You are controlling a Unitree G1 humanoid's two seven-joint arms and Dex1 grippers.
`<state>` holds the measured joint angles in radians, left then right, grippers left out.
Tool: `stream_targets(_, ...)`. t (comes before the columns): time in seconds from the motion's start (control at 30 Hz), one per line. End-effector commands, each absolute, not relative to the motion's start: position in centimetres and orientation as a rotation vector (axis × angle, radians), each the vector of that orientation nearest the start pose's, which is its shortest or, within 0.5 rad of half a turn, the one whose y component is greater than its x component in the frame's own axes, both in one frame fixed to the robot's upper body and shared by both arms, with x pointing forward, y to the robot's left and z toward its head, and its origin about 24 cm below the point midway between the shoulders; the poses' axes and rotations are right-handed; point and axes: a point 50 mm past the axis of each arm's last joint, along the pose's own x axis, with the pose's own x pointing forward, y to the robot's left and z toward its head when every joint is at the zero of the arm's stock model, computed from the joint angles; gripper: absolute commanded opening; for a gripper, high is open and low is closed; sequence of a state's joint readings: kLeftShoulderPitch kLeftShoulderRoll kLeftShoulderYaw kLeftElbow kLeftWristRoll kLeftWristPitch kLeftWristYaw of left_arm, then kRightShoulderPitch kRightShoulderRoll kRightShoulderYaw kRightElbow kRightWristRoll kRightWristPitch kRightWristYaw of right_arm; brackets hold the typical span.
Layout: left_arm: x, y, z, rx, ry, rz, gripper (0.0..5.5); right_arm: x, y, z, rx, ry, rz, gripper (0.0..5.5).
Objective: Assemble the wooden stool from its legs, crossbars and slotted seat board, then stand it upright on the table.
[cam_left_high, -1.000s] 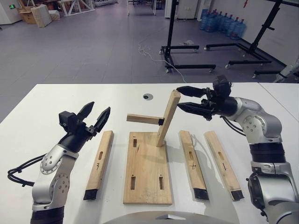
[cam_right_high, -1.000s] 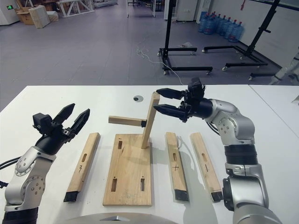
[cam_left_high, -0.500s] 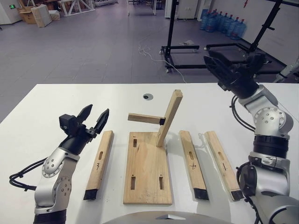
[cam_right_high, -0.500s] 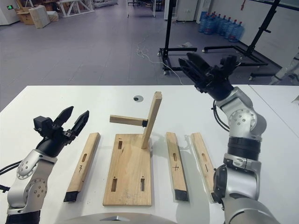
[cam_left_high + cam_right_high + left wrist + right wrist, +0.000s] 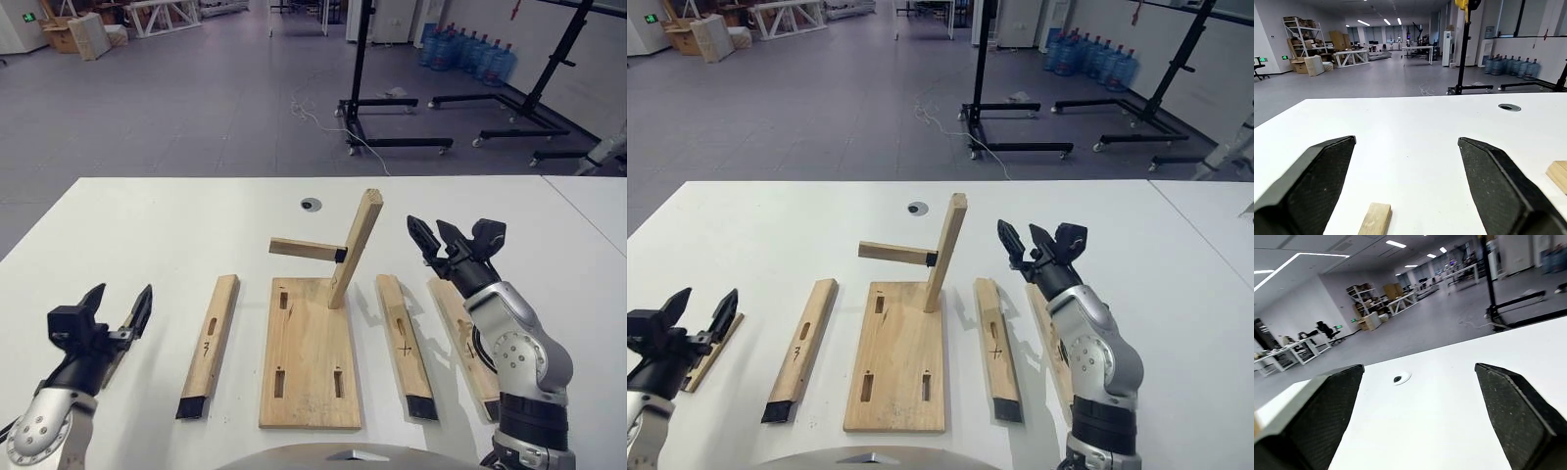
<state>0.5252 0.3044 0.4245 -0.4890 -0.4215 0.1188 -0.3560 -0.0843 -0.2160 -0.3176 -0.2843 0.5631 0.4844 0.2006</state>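
A loose bar (image 5: 710,351) lies flat near the desk's (image 5: 176,220) left edge. Right of it a slotted leg (image 5: 208,343) with a dark foot lies lengthwise. The board (image 5: 309,367) lies flat in the middle, with slots near its corners. From its far right slot a standing leg (image 5: 355,245) rises, its top tilted to the right. A crossbar (image 5: 304,249) juts level from its middle to the left, above the board. Right of the board lie two more legs side by side, the inner leg (image 5: 404,343) and the outer leg (image 5: 453,304), which is partly under the right arm.

Narrow strips of desk part the pieces. Broad white desk runs from them to the far edge, marked by a small round hole (image 5: 311,204).

The left tool (image 5: 122,294) sits low at the near left, just over the loose bar. It is spread wide and holds nothing. The right tool (image 5: 426,227) hovers over the far ends of the right-hand legs, apart from the standing leg. It is parted, holds nothing and points far-left.
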Motion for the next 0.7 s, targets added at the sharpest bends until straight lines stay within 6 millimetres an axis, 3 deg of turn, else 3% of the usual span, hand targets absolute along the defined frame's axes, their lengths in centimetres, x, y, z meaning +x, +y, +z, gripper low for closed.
stream_targets(0.03, 15.0, 24.4, 9.1, 0.028, -0.012, -0.077, 3.83, 24.1, -23.4, 9.9, 0.187, 0.04, -0.047, 4.16)
stream_targets(0.2, 13.9, 22.2, 8.7, -0.01, -0.011, -0.057, 3.83, 19.5, -24.5, 7.7, 0.014, 0.262, -0.066, 4.16)
stream_targets(0.4, 12.9, 20.9, 8.1, -0.014, 0.001, 0.01, 3.83, 14.7, -25.2, 5.7, 0.04, 0.54, 0.019, 4.16)
stream_targets(0.57, 12.6, 20.5, 8.1, -0.012, 0.0, 0.043, 3.83, 12.6, -26.2, 3.9, 0.03, 0.755, 0.069, 4.16)
stream_targets(0.7, 12.7, 20.1, 8.1, -0.014, -0.002, 0.043, 3.83, 12.3, -26.7, 3.5, 0.024, 0.841, 0.052, 4.04)
